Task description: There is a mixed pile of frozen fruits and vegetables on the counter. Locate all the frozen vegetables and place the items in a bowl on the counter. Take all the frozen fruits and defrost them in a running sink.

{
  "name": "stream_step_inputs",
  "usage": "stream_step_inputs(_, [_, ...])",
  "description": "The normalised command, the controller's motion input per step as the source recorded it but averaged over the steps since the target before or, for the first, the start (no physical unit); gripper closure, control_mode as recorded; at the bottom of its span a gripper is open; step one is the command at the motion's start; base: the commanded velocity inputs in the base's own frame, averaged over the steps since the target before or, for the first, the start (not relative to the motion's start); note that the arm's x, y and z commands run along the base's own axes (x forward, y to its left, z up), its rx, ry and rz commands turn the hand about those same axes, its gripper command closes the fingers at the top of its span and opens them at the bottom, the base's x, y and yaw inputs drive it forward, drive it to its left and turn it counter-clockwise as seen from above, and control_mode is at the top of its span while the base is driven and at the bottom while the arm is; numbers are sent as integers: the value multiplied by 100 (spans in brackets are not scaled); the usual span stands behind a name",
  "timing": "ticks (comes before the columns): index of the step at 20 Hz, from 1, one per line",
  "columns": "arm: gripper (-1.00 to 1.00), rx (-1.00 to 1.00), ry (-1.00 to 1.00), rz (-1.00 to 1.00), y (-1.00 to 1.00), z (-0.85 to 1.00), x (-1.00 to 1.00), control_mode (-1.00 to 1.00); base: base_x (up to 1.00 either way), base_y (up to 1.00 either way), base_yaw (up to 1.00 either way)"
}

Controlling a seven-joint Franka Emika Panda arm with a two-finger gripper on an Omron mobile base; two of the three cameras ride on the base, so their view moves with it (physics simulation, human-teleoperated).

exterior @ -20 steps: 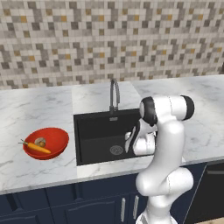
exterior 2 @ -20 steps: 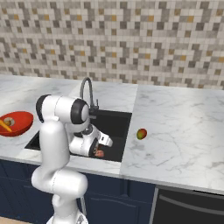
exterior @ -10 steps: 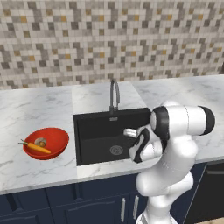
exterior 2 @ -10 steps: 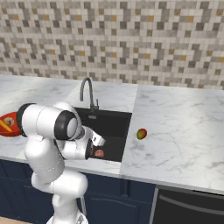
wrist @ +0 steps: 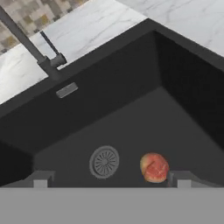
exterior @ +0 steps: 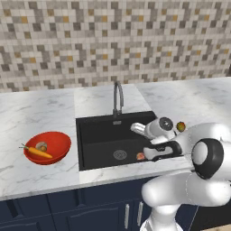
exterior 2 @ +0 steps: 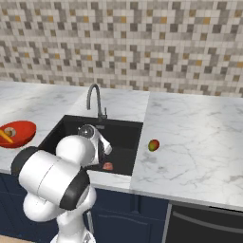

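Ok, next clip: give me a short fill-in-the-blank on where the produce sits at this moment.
1. The carrot lies in the red ____.
2. The reddish-pink fruit rests on the floor of the black ____, beside the drain.
3. The greenish fruit lies on the ____, to the right of the basin.
4. The tool above the basin has its jaws ____ and holds nothing.

Missing words: bowl; sink; counter; open

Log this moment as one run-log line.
gripper: open, over sink | reddish fruit: on basin floor, released | greenish fruit: on counter | carrot: in bowl
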Motion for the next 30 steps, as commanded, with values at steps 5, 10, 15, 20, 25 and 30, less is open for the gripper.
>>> stream_step_inputs(5, [-100, -6, 28, 0, -46, 53, 0, -100, 0, 0, 0])
stream_step_inputs(10, [-100, 0, 5, 2, -56, 48, 0, -100, 0, 0, 0])
stream_step_inputs(15, [-100, -4, 7, 4, -47, -7, 0, -100, 0, 0, 0])
stream_step_inputs(20, [-100, -16, 1, 5, -42, -12, -2, -100, 0, 0, 0])
stream_step_inputs(25, [-100, -17, 0, 6, -43, -5, -9, -100, 0, 0, 0])
stream_step_inputs(30, [-100, -9, 0, 6, -53, -25, -17, -100, 0, 0, 0])
